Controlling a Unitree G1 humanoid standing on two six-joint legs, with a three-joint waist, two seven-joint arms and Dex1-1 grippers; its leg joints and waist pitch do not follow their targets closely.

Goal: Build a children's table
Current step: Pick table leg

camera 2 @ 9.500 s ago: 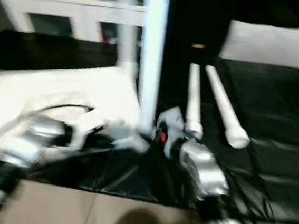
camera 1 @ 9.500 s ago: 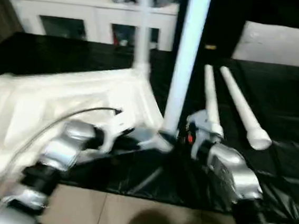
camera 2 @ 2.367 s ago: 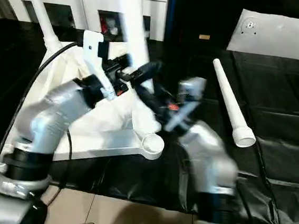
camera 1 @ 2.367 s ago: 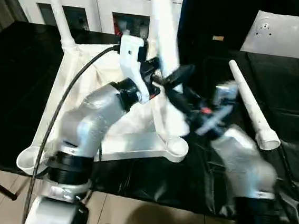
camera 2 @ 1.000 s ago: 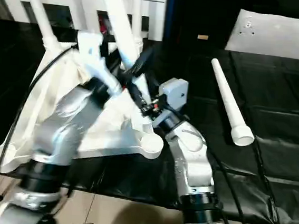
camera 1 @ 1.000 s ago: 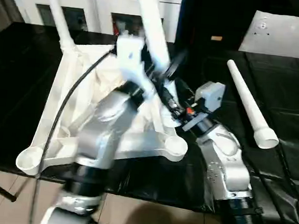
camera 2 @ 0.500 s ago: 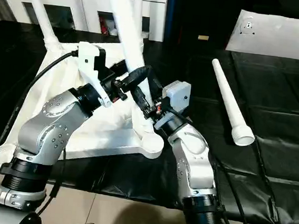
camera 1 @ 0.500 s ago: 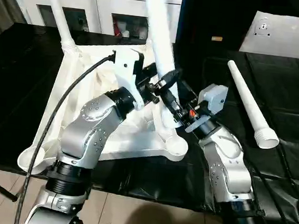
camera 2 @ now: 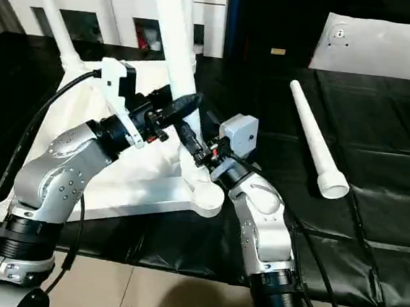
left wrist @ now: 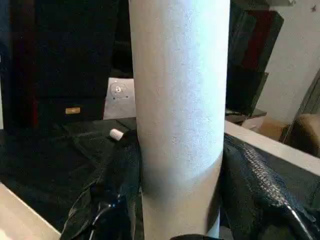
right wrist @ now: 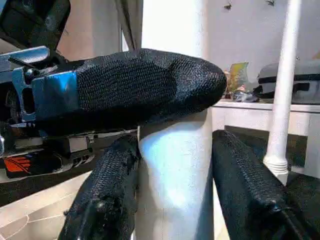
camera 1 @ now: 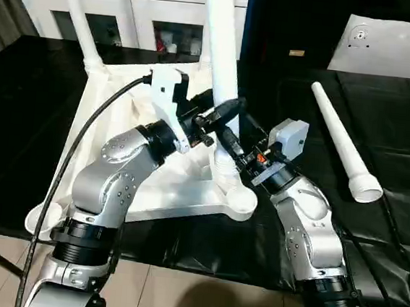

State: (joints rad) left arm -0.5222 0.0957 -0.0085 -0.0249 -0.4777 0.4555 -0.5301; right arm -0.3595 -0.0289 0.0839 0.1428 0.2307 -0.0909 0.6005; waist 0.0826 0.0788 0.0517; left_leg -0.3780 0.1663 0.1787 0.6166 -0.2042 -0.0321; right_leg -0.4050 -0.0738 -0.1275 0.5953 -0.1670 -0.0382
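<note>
Tabletop (camera 1: 118,152) lies upside down on the black work table (camera 1: 28,107), ribbed side up, corner sockets facing up so legs can drop in from above. Two legs already stand in the far sockets: far-left leg (camera 1: 73,10) and another (camera 2: 186,21) behind the held one. Near-left socket (camera 1: 39,217) and near-right socket (camera 1: 243,199) look empty.

Held leg (camera 1: 221,46) stands close to upright, slightly tilted, its lower end just above or beside the near-right socket; can't tell if it's seated. Both grippers clamp it low down, likely to steer the foot into the socket while keeping the long tube from tipping. Left gripper (camera 1: 222,111) comes in from the left, fingers wrapped either side of the tube, closed on it at tube width. Right gripper (camera 2: 191,143) grips from the right, just below the left one, fingers also pressed to both sides of the tube; right wrist view shows a left finger (right wrist: 145,82) crossing the tube above them.

Spare leg (camera 1: 340,145) lies flat on the work table, well apart to the right, wide end toward the robot, presumably waiting for the last socket.

White cabinet (camera 1: 132,8) stands behind the table.

Likely step: seating the third leg.
</note>
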